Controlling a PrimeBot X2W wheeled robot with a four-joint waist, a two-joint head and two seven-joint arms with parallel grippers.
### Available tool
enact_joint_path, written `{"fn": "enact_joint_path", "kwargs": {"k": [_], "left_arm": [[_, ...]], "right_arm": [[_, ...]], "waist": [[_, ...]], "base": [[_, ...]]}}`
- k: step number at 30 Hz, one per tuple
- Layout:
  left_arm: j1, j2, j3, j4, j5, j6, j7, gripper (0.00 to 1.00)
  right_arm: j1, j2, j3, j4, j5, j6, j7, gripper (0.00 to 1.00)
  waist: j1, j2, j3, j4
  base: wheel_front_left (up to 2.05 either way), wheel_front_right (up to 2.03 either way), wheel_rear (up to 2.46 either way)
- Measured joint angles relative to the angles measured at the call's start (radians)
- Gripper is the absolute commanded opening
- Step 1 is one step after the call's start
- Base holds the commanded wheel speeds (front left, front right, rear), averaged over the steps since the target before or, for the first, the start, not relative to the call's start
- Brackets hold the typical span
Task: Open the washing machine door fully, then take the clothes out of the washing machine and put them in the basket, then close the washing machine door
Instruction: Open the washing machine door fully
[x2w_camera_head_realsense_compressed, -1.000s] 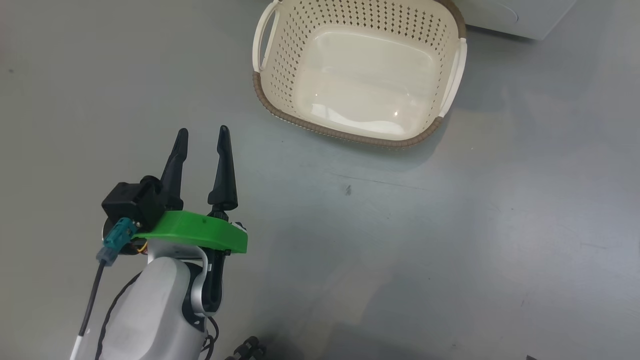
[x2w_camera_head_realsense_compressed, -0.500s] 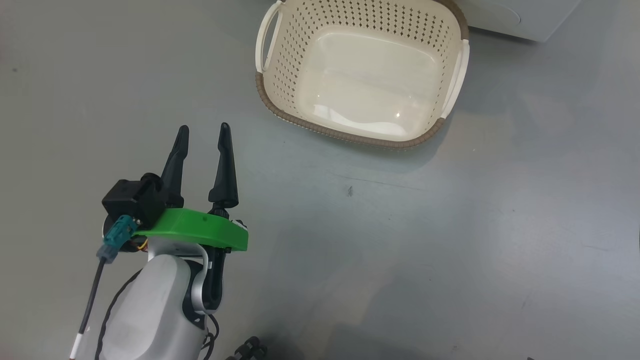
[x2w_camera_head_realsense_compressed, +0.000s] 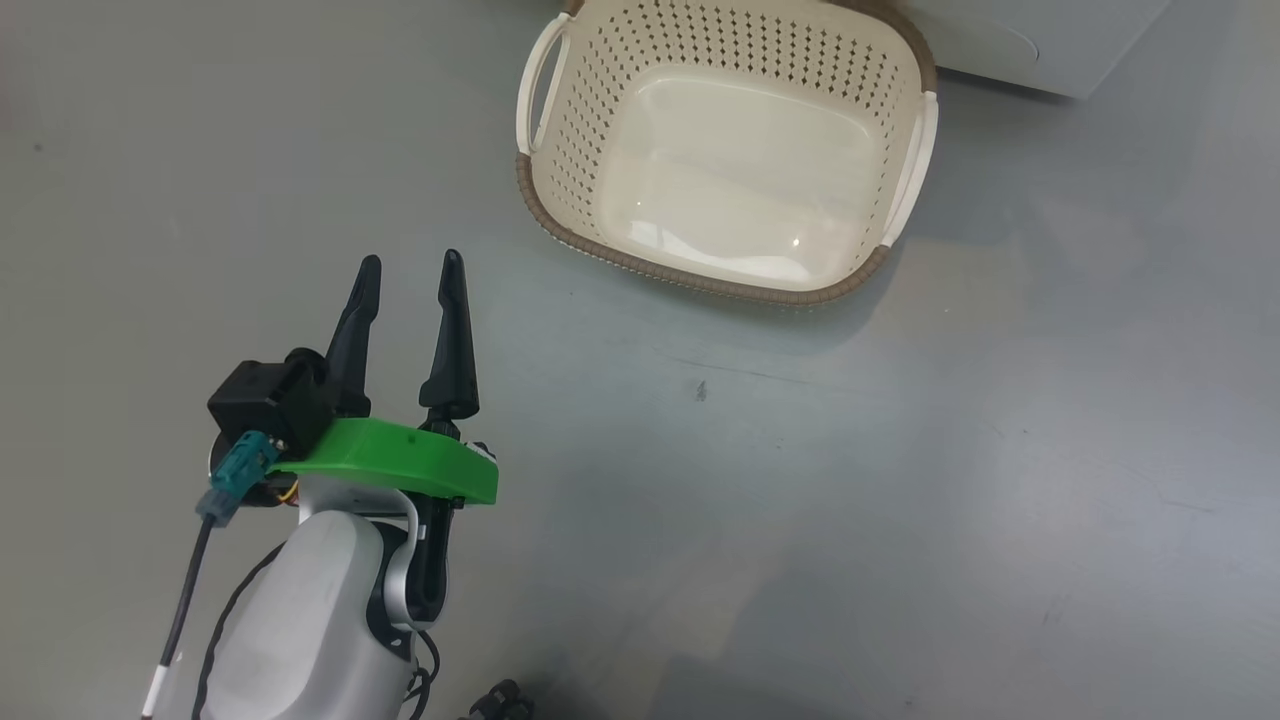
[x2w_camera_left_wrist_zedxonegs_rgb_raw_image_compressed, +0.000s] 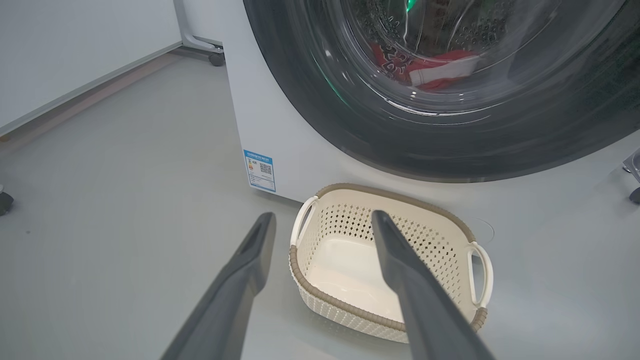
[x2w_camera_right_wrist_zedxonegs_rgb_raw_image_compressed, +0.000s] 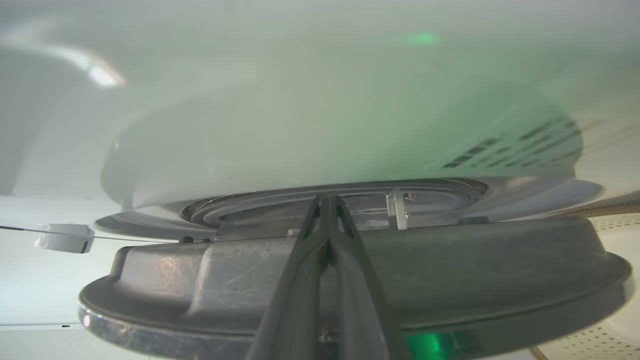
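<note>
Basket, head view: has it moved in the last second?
No. The basket and the dark floor mark below it both drift slightly down and right together, so the head camera moved, not the basket.

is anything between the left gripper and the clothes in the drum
Yes: the washing machine door stands between them. From the left gripper, the clothes are seen through its glass bowl.

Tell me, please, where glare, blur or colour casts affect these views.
Head view: sharp, evenly lit, a small glint inside the basket. Left wrist view: reflections streak the washing machine door glass, yet the clothes read through. Right wrist view: hazy, green-tinted, the washing machine front blurred.
</note>
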Motion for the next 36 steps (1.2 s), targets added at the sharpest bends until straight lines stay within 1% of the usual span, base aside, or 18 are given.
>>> {"fn": "enact_joint_path", "kwargs": {"k": [19, 36], "left_arm": [[0.002, 0.000, -0.006, 0.017, 0.002, 0.000, 0.000, 1.00], [0.006, 0.000, -0.004, 0.017, 0.021, 0.001, 0.000, 1.00]], "right_arm": [[0.056, 0.004, 0.023, 0.040, 0.011, -0.001, 0.043, 0.00], [0.128, 0.049, 0.059, 0.036, 0.026, -0.001, 0.083, 0.00]], "waist": [[0.0000, 0.0000, -0.073, -0.014], [0.0000, 0.0000, -0.098, -0.038]], "base": [[0.00, 0.00, 0.00], [0.00, 0.00, 0.00]]}}
